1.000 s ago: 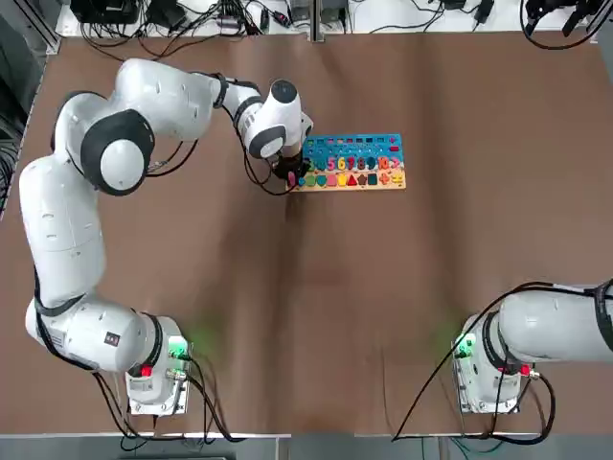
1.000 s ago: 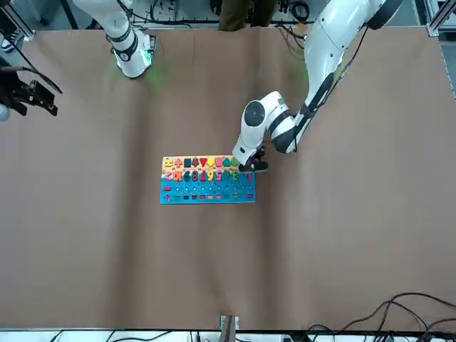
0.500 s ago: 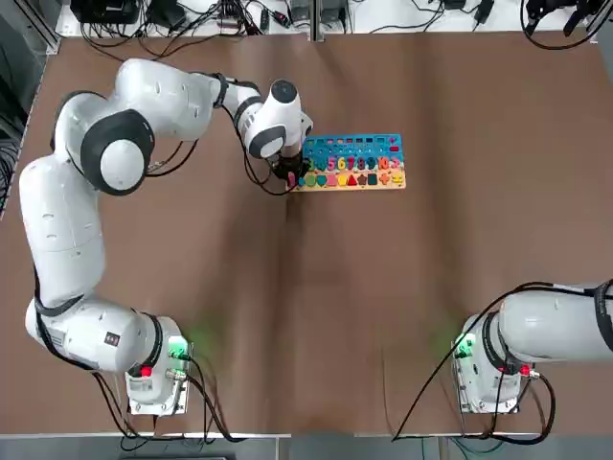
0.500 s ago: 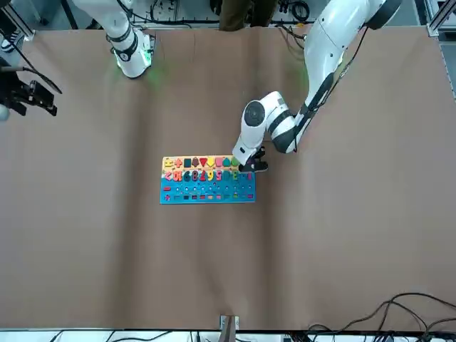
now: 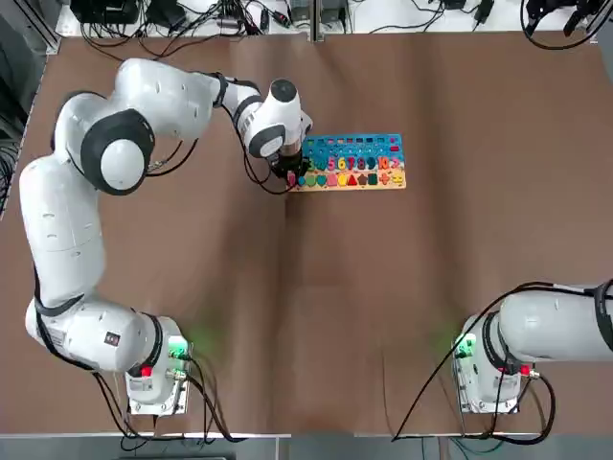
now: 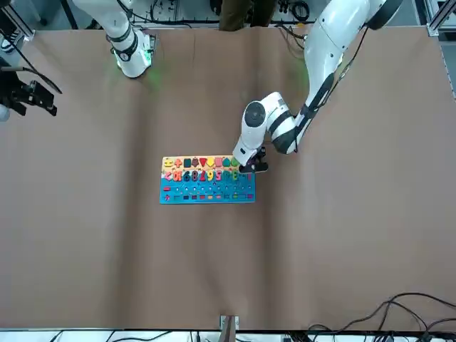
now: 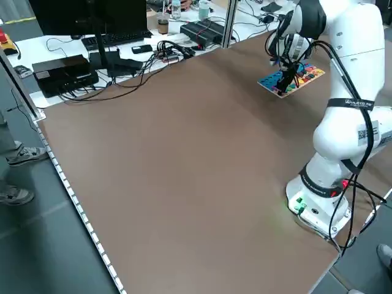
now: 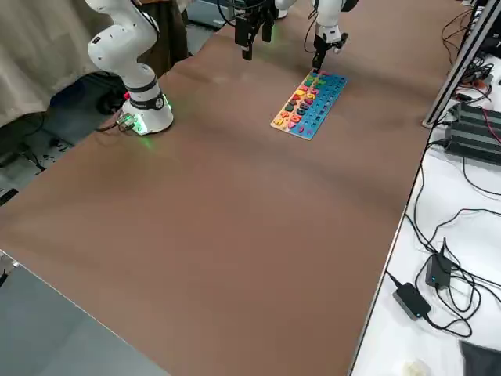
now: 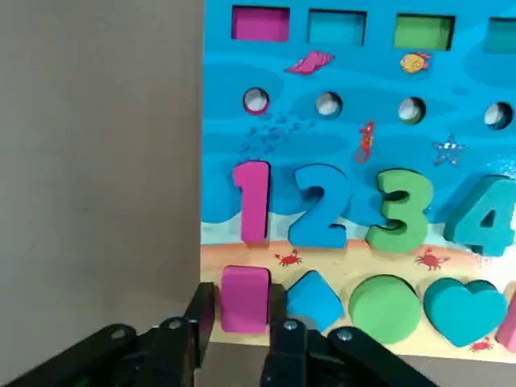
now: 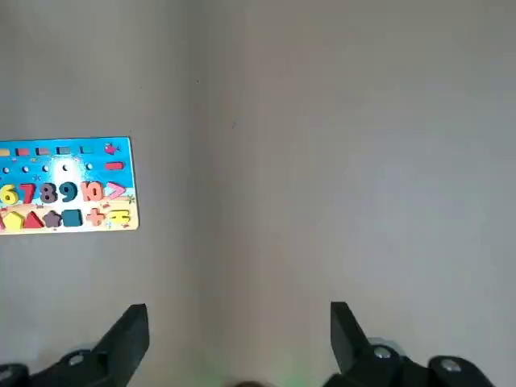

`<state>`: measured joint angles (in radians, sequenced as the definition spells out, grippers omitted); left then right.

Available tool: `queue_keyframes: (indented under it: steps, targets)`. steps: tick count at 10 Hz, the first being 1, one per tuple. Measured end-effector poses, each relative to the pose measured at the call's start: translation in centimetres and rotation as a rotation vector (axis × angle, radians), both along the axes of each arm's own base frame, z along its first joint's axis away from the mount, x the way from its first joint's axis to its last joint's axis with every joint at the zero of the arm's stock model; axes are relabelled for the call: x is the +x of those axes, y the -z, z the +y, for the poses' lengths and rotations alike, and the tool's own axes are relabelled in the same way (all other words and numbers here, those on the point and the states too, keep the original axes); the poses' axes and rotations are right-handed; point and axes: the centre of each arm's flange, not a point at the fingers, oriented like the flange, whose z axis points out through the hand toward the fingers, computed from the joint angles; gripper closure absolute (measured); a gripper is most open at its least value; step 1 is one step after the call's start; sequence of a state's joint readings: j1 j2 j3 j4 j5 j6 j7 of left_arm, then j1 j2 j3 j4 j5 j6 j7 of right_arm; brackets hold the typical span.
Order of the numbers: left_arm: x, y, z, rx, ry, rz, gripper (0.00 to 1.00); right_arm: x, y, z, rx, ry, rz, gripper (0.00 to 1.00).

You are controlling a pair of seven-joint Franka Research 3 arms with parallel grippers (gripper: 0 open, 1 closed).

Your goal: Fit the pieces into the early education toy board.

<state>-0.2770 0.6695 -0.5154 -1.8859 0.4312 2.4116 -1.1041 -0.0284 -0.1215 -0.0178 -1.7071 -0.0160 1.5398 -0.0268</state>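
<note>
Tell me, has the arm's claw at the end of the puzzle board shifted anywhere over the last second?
No. The left gripper sits at the same end of the toy board in the top view as before, fingers either side of the pink rectangle piece.

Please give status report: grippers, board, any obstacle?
Left gripper astride pink rectangle piece at toy board corner. Right gripper open, parked. No obstacle seen.

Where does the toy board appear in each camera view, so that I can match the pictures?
Top: toy board right of centre, upper part.
Front: left of centre, blue half nearer the camera.
Left side: upper right.
Right side: upper middle.
Left wrist: fills the right part.
Right wrist: far off at the left edge.
Shared landmark: the left tool at the board's end with the pink 1.
</note>
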Motion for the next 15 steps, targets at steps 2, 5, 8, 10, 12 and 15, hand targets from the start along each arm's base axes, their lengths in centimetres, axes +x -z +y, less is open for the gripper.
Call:
queue_keyframes:
  steps: [2, 5, 8, 10, 12, 15]
  targets:
    - [0.1, -0.1, 0.0, -0.001, -0.002, -0.002, 0.65, 0.0, 0.0, 0.0, 0.0, 0.0, 0.0, 0.01]
    - [0.2, -0.2, 0.0, -0.003, -0.003, -0.004, 0.65, 0.0, 0.0, 0.0, 0.0, 0.0, 0.0, 0.01]
    - [0.8, -1.4, -0.2, -0.013, -0.006, -0.025, 0.65, 0.0, 0.0, 0.0, -0.001, 0.003, 0.0, 0.01]
    - [0.9, -2.0, -0.3, -0.016, -0.005, -0.036, 0.65, 0.0, 0.0, 0.1, -0.001, 0.005, 0.0, 0.01]
    - [1.0, -2.7, -0.2, -0.015, -0.004, -0.046, 0.64, 0.0, 0.0, 0.1, -0.001, 0.006, 0.0, 0.01]
    - [2.4, -8.6, 0.6, 0.005, -0.009, -0.129, 0.55, 0.0, 0.0, 0.1, -0.001, 0.006, 0.0, 0.01]
